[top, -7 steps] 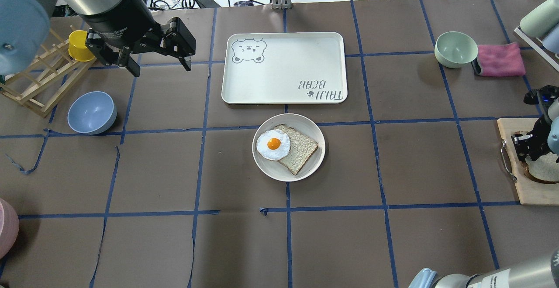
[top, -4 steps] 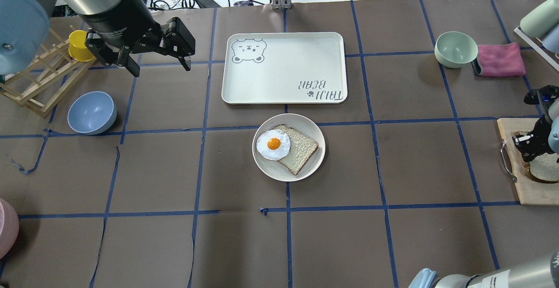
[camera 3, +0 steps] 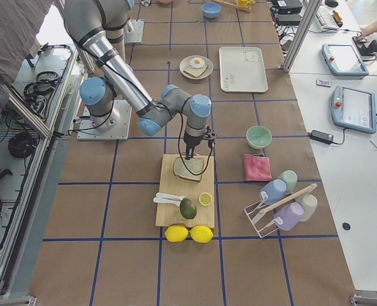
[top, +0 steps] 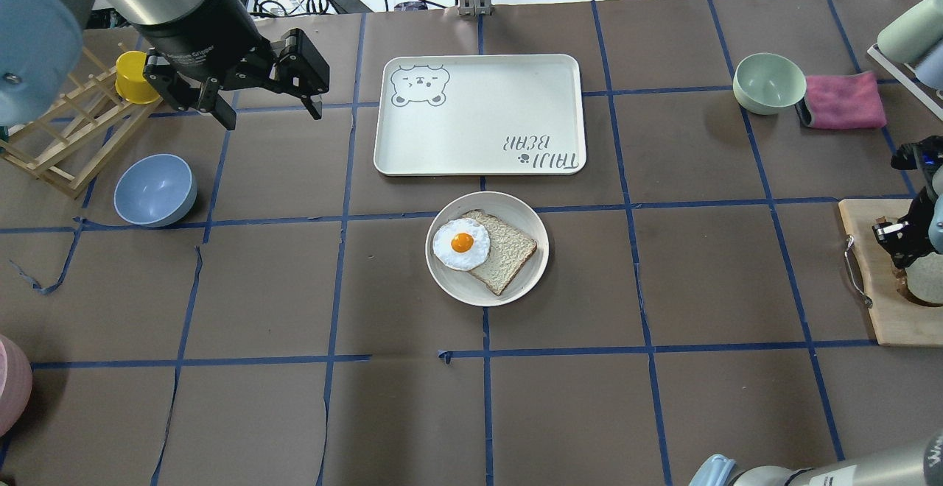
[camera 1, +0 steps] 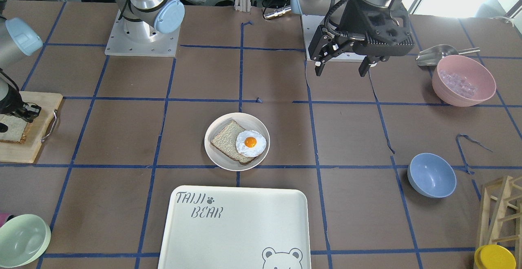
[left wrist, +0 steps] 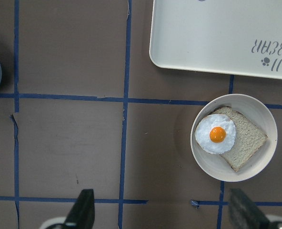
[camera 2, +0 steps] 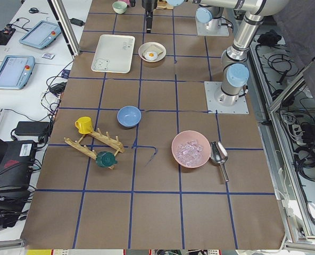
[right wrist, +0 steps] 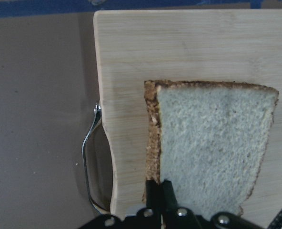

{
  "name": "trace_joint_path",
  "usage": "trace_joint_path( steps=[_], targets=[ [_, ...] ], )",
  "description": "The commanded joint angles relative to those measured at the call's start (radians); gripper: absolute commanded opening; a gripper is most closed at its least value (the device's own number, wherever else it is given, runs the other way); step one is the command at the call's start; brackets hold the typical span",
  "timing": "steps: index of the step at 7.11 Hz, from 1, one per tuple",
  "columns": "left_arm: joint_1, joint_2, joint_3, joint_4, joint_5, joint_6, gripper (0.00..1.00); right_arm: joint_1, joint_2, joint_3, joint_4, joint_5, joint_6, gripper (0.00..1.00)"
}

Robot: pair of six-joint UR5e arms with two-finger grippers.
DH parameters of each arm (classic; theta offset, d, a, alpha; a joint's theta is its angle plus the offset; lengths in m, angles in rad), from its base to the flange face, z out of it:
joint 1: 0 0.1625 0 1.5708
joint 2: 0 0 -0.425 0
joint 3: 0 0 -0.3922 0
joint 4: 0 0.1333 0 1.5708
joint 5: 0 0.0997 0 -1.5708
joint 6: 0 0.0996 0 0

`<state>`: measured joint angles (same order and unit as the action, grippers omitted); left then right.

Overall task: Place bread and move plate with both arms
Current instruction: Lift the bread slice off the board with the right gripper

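Observation:
The bread [right wrist: 212,143], a dark-crusted slice, lies on a wooden cutting board [right wrist: 179,52] at the table's right end; it also shows in the overhead view [top: 927,280] and the front view [camera 1: 12,128]. My right gripper [right wrist: 160,188] is shut on the slice's crust edge [top: 895,239]. The cream plate [top: 457,285] sits at the table's middle and holds a paler slice [top: 508,254] and a fried egg [top: 461,243]. My left gripper [top: 272,114] hangs open and empty above the far left of the table, well away from the plate [left wrist: 205,162].
The white "TAIJI BEAR" tray [top: 479,114] lies just behind the plate. A blue bowl [top: 155,190] and a wooden rack with a yellow cup [top: 132,77] stand at left. A green bowl [top: 768,82] and a pink cloth [top: 843,99] stand at far right.
My right gripper has closed on the dark-crusted slice's edge and risen slightly over the cutting board. The left arm, plate and tray have not moved.

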<state>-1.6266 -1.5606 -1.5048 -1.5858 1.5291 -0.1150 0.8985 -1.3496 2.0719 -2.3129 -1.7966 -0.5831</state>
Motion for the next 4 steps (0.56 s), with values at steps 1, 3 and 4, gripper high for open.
trace_joint_path(
  steps=[1,3,4],
  targets=[
    [0.001,0.001,0.0,0.0,0.0,0.0,1.0,0.072,-0.075,-0.003,0.045,-0.006,0.015,0.0],
    [0.001,0.001,0.002,0.0,-0.001,0.0,1.0,0.211,-0.128,-0.086,0.229,-0.004,0.167,0.0],
    [0.001,0.001,0.002,0.0,-0.001,0.0,1.0,0.317,-0.12,-0.198,0.366,0.0,0.287,0.0]
  ],
)
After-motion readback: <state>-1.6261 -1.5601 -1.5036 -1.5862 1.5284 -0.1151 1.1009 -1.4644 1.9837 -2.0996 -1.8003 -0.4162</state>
